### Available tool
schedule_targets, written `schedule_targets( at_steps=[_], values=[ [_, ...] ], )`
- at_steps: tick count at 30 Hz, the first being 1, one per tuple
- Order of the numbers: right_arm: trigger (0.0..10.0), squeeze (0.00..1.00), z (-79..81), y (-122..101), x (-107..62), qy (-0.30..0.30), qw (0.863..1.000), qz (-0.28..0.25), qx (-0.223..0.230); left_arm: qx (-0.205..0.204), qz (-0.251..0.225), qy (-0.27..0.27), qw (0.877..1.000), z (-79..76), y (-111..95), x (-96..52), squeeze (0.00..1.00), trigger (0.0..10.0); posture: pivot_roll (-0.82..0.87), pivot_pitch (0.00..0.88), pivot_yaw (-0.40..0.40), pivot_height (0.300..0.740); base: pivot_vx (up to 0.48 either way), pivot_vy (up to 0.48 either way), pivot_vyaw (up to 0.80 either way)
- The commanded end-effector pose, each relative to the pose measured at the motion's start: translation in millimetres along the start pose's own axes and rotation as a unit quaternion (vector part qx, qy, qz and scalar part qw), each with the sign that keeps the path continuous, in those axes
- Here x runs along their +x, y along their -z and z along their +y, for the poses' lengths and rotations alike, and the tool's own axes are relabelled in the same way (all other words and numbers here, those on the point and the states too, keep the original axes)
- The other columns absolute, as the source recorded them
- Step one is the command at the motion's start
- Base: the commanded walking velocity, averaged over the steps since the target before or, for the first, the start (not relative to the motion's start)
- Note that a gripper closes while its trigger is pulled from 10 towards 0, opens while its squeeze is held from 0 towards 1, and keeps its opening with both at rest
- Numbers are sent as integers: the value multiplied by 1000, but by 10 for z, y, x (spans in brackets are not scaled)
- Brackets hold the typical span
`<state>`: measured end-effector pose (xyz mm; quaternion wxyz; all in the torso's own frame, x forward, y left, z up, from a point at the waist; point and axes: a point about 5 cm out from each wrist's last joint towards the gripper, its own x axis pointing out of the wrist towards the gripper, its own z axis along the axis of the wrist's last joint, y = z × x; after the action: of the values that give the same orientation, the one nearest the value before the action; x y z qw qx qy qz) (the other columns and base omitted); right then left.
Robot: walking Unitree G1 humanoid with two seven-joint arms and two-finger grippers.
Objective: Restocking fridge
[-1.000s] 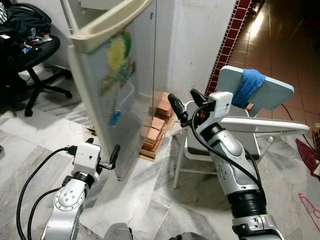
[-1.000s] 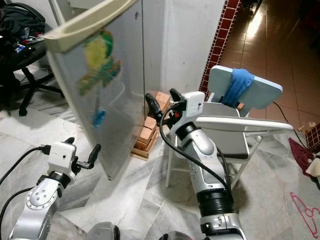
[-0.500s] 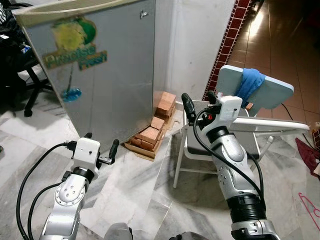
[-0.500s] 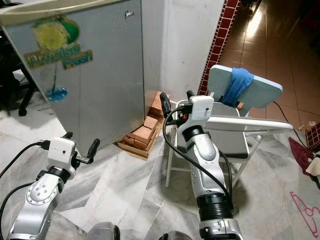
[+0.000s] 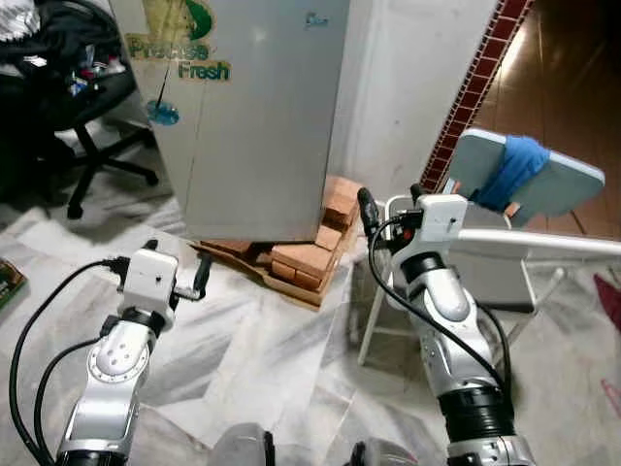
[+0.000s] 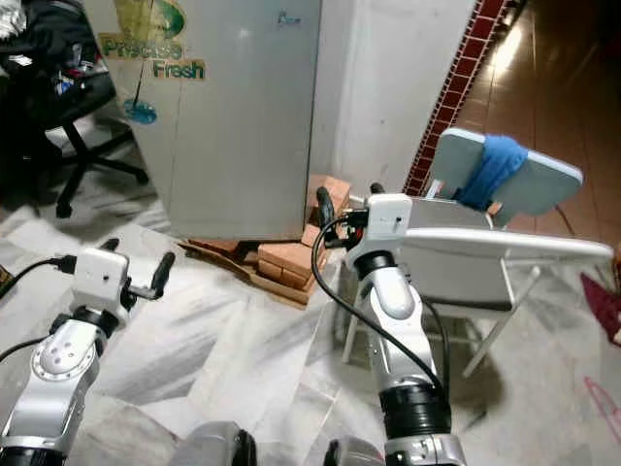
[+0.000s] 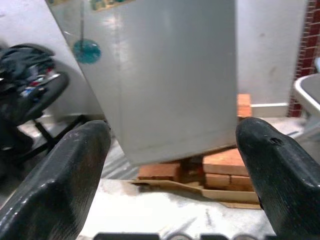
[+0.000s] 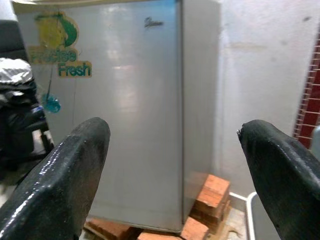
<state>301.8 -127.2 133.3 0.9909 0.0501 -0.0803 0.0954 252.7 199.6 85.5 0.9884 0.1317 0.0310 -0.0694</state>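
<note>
Marble floor before us; the silver fridge [image 5: 254,116] stands shut on bricks [image 5: 309,254]. Our left gripper [image 5: 178,277] and right gripper [image 5: 390,206] hover empty, fingers spread apart.

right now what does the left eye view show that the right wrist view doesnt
The left eye view adds both arms, the left tool and right tool held open, the folding chair with a blue cloth over its back, and the marble floor. The right wrist view adds a close look between its own fingertips. Both share the closed silver fridge, its Fresh sticker, the bricks beneath, and the office chair.
</note>
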Motion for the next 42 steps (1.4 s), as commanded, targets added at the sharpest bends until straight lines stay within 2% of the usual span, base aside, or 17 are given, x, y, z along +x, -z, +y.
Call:
schedule_targets(
  at_steps=[1, 7, 13, 20, 21, 26, 33, 38, 42],
  values=[
    [10000, 0, -107, 40, -61, 28, 1000, 11, 4, -6, 0, 10, 1000, -96, 4, -14, 0, 10000, 68, 97, -24, 740, 0, 480, 0],
    [10000, 0, -123, 61, -101, 35, 999, 16, -1, -11, -5, 2, 1000, -104, -10, -8, 0, 10000, 60, 92, -34, 740, 0, 480, -77],
    [10000, 0, -211, 111, -171, 56, 998, 29, -6, -15, -2, -2, 1000, -83, 14, -7, 0, 10000, 56, 80, -39, 740, 0, 480, -764],
    [10000, 0, -217, 152, -229, 59, 998, 37, -4, -13, -6, 2, 1000, -96, 28, -34, 0, 10000, 57, 69, -44, 740, 0, 480, -800],
    [10000, 0, -211, 159, -236, 60, 998, 35, 10, -13, -6, 0, 1000, -91, 38, -39, 0, 10000, 57, 69, -44, 740, 0, 480, -800],
    [10000, 0, -203, 159, -234, 58, 998, 34, 13, -18, -9, -2, 1000, -89, 41, -29, 0, 10000, 54, 58, -47, 740, 0, 480, 0],
    [10000, 0, -309, 205, -301, 81, 996, 46, 3, -24, -34, -15, 999, -47, -46, -9, 0, 10000, 57, 51, -47, 740, 0, 480, 0],
    [10000, 0, -462, 237, -496, 97, 994, 57, -10, -24, -48, -26, 998, -2, -114, -46, 0, 10000, 51, 45, -47, 740, 0, 480, 0],
    [10000, 0, -578, 276, -656, 110, 991, 75, -27, -26, -35, -28, 999, -19, -26, -174, 0, 10000, 50, 43, -46, 740, 0, 480, 0]
  ],
)
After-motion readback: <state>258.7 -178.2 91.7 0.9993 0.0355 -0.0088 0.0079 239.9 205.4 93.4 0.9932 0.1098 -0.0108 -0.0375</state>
